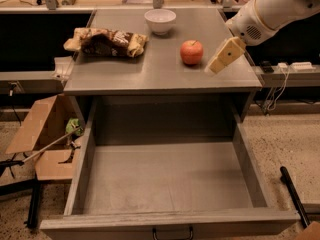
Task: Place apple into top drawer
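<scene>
The red-orange apple (192, 52) sits on the grey cabinet top (160, 74), right of centre. My gripper (225, 55) hangs on the white arm from the upper right, just right of the apple and slightly above the top surface, not touching it. The top drawer (165, 184) is pulled wide open below the cabinet top; its flat grey bottom is bare and its dark handle (172, 232) shows at the front edge.
A white bowl (160, 20) stands at the back of the cabinet top. A crumpled brown snack bag (106, 42) lies at the left. A cardboard box (45, 139) sits on the floor to the left. Cables and a power strip (292, 66) are at the right.
</scene>
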Controlling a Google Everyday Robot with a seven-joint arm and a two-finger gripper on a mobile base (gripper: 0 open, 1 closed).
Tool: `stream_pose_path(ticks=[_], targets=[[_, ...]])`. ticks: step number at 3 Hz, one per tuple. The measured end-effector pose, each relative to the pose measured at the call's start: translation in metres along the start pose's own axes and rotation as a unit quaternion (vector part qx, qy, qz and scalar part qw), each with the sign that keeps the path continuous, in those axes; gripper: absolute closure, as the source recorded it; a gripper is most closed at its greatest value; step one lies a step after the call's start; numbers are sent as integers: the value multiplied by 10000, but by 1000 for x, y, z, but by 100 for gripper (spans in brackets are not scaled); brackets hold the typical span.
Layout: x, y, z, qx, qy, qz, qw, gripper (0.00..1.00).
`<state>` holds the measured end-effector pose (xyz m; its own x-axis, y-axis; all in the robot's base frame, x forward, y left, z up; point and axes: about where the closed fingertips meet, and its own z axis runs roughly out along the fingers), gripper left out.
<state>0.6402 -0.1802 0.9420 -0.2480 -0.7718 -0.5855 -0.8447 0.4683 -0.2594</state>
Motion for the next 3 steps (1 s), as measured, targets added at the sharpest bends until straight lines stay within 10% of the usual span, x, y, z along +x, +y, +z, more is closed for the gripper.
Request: stream_pose_path(ticks=[3], targets=[[-3, -68, 77, 189, -841, 955, 9917, 0]])
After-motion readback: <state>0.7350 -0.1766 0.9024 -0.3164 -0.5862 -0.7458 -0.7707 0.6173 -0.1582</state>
